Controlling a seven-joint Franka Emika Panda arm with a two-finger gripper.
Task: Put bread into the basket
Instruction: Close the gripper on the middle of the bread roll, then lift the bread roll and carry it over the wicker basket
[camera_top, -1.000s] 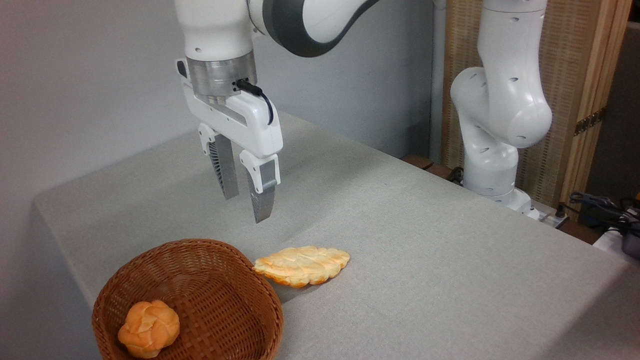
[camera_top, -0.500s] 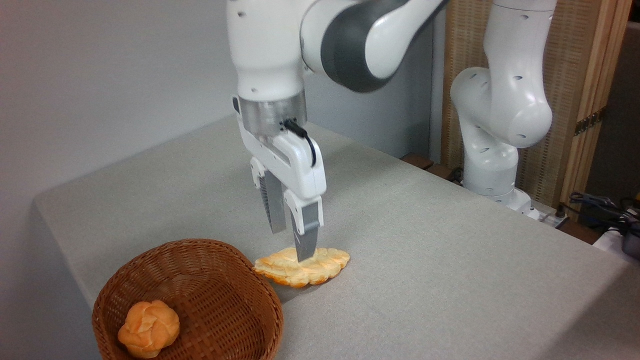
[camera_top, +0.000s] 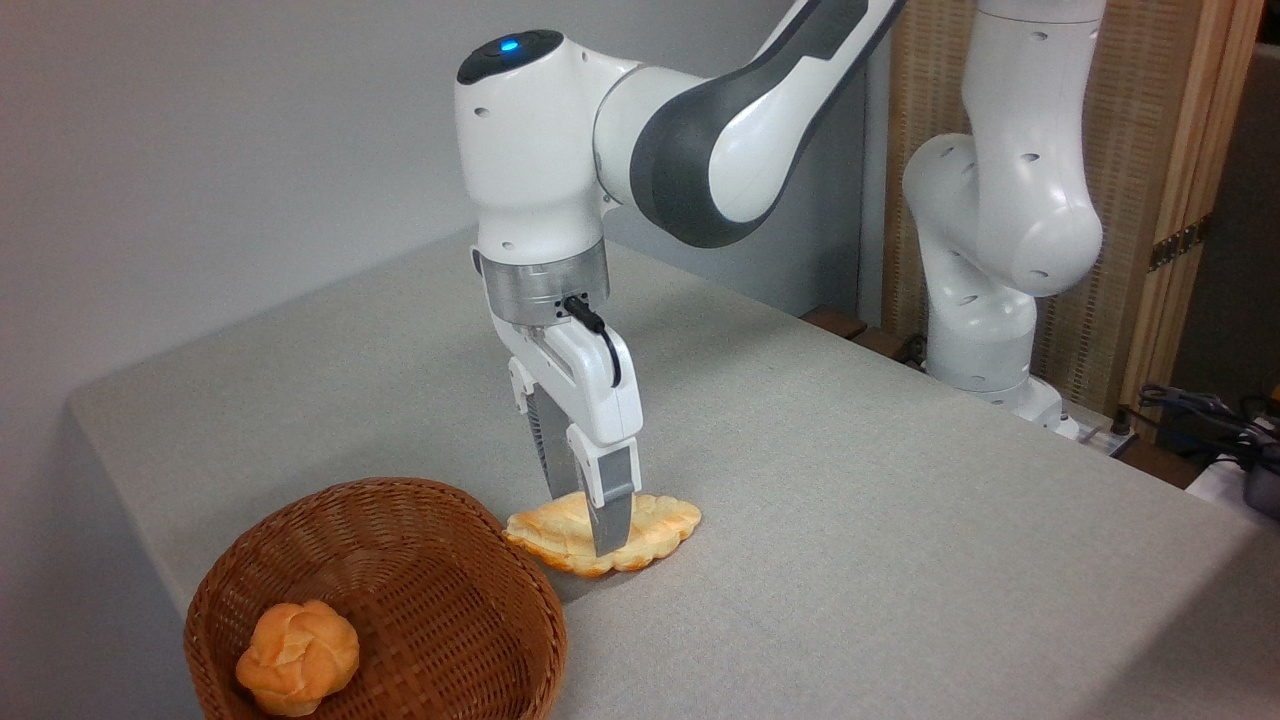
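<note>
One item already sits in the basket (camera_top: 375, 600) at the table's (camera_top: 900, 560) near-left corner: a small knotted bun (camera_top: 297, 657), not the piece asked for. Just right of the rim, the bread (camera_top: 655, 522) lies flat on the cloth, its left tip close to the wicker. The gripper (camera_top: 590, 520) stands upright over its middle, one finger in front, one behind — the jaws have not pinched yet. Judged progress: approach complete; grasp, lift and transfer to the basket all remain.
</note>
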